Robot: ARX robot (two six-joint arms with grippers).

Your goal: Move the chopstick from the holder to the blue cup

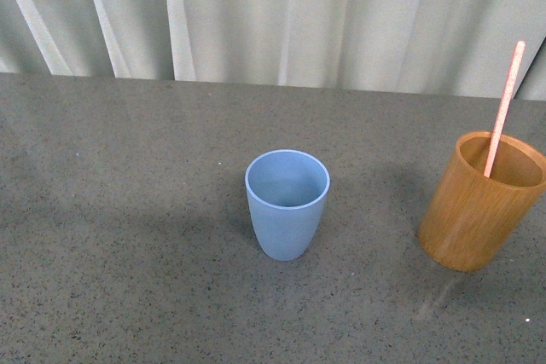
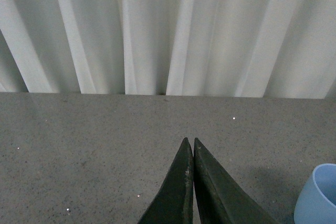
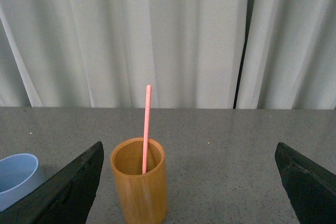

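The light blue cup (image 1: 287,203) stands upright and empty at the middle of the grey table. To its right stands the orange-brown holder (image 1: 480,206) with one salmon-pink chopstick (image 1: 505,106) leaning in it, tip well above the rim. Neither arm shows in the front view. In the left wrist view my left gripper (image 2: 189,141) is shut with nothing in it, and the blue cup (image 2: 317,196) peeks in at one edge. My right gripper (image 3: 189,148) is wide open; the holder (image 3: 140,185) with the chopstick (image 3: 146,127) stands beyond it, close to one finger, and the blue cup (image 3: 16,178) lies past that finger.
A speckled grey tabletop (image 1: 128,236) runs back to a pleated white curtain (image 1: 281,14) along its far edge. The holder stands close to the right border of the front view.
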